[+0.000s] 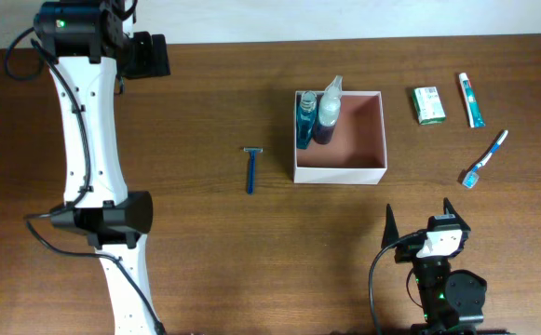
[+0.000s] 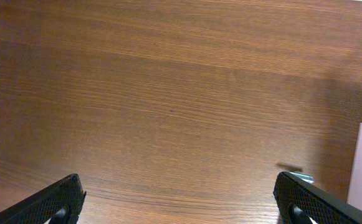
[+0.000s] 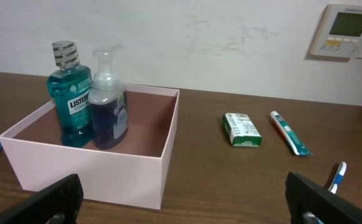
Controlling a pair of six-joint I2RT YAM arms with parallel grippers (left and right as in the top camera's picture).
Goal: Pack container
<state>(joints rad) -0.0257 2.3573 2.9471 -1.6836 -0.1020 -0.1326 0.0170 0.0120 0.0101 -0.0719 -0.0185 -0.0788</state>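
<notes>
The brown wooden table (image 1: 186, 112) carried all items in one spread. At the left side, the left arm reached across the tabletop to its far edge. The left gripper (image 2: 177, 180) hung over bare wood with its jaws spread wide and nothing between them. Further right, a blue razor (image 1: 250, 169) lay flat on the table, well apart from that gripper and near the left wall of the container (image 1: 340, 173). The container stood upright a little right of the table centre, between the razor and the smaller toiletries. It was a square, open-top box with thin white outer walls and a pinkish-tan inside, and it was much larger than any item around it. Two bottles stood upright inside it, side by side in its far left corner. One was a teal mouthwash bottle (image 1: 305, 121) with a clear cap. The other was a pump bottle (image 1: 328, 112) of dark blue liquid, touching or almost touching the first. The rest of the container floor showed bare. To the right of the container, a small green-and-white carton (image 1: 428, 105) lay on the table. A toothpaste tube (image 1: 472, 100) lay just beside it. A blue-and-white toothbrush (image 1: 485, 159) lay at a slant nearer the front edge. The right gripper (image 1: 419, 212) sat near the front edge, facing the container, with its jaws fully released and holding nothing.
</notes>
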